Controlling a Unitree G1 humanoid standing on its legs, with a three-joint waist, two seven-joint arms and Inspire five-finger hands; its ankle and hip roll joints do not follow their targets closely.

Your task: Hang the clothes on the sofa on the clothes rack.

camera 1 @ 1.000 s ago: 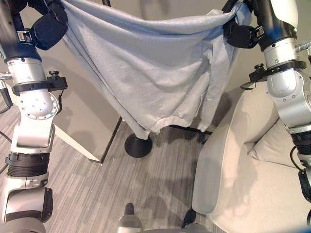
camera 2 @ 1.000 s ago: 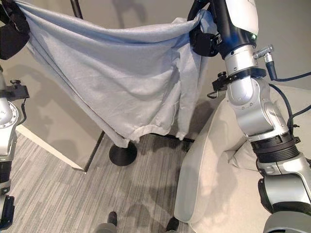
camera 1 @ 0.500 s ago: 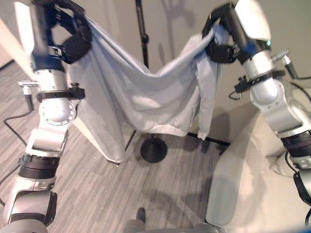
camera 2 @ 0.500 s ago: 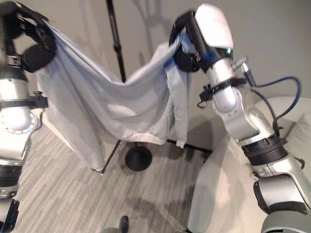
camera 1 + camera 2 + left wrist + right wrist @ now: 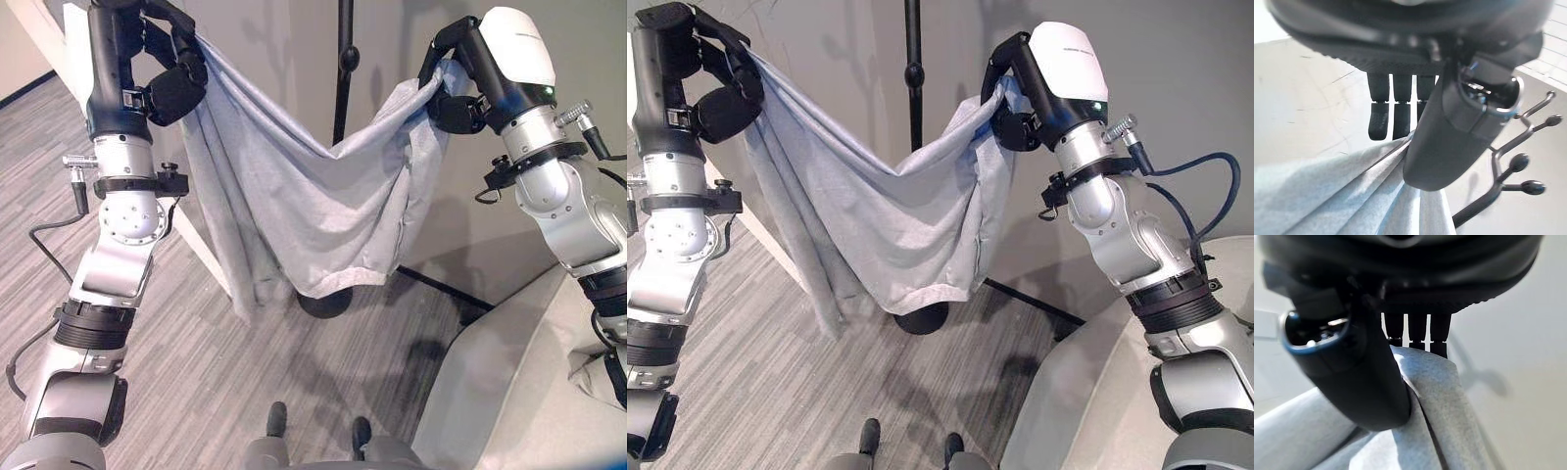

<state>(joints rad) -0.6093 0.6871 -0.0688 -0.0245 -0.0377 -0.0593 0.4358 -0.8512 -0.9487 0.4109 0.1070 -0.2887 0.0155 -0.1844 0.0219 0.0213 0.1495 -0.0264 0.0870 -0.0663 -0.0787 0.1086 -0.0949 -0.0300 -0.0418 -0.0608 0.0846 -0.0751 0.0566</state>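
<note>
A light grey garment (image 5: 294, 206) hangs spread between my two raised hands and sags in the middle. My left hand (image 5: 174, 78) is shut on its left upper edge, the thumb (image 5: 1442, 142) pinching the cloth (image 5: 1352, 196) against the fingers. My right hand (image 5: 453, 93) is shut on the right upper edge, the thumb (image 5: 1359, 382) pressing the cloth (image 5: 1440, 421). The black pole of the clothes rack (image 5: 343, 59) stands behind the garment, its round base (image 5: 328, 302) on the floor below the hem. The rack's hooks (image 5: 1528, 147) show past my left hand.
A beige sofa (image 5: 529, 392) fills the lower right. A grey wall (image 5: 1176, 59) stands behind the rack, and a white panel (image 5: 201, 250) leans at the left behind the garment. Grey striped carpet (image 5: 225, 372) covers the floor.
The camera has shifted, so the rack pole now sits nearer the middle. Both hands still hold the garment high; the cloth hangs in front of the pole, closer to it than before.
</note>
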